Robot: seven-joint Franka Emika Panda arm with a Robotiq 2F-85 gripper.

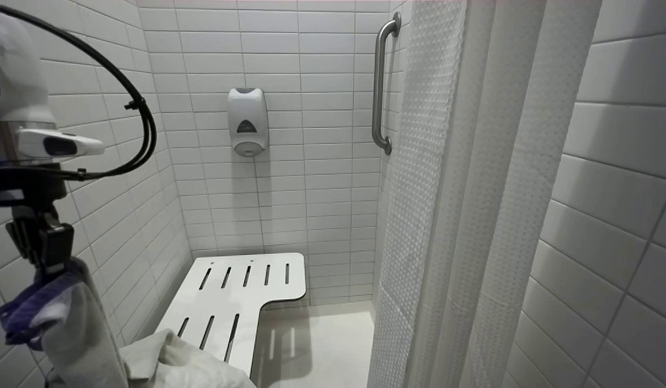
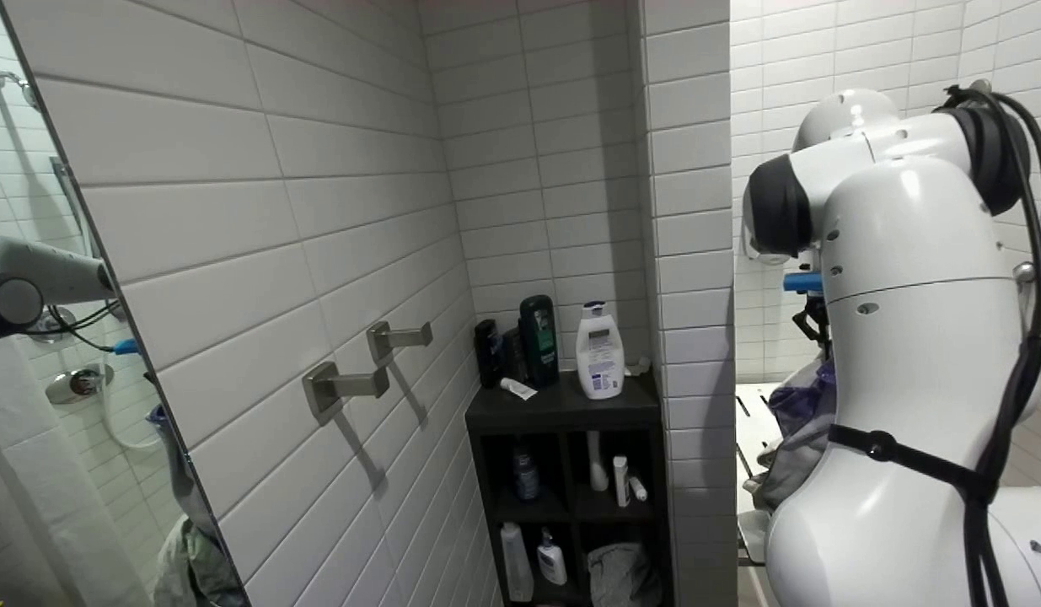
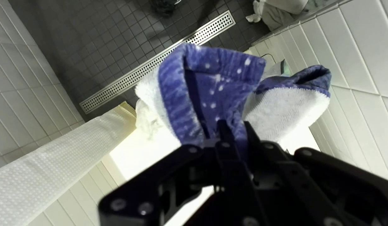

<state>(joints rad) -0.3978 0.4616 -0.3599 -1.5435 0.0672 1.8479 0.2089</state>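
Purple-and-white terry cloth is hanging from my black two-fingered claw; I'm pinching the fabric between nearly closed jaws, near the white slotted shower bench.

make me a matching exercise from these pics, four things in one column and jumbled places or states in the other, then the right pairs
Things
1. gripper
2. white dispenser
3. shower curtain
4. dark shelf unit

Places or states
A. hanging in folds
B. bearing bottles on its top
C. shut on the purple-and-white cloth
D. on the tiled wall, above the slotted bench

Right pairs: 1-C, 2-D, 3-A, 4-B
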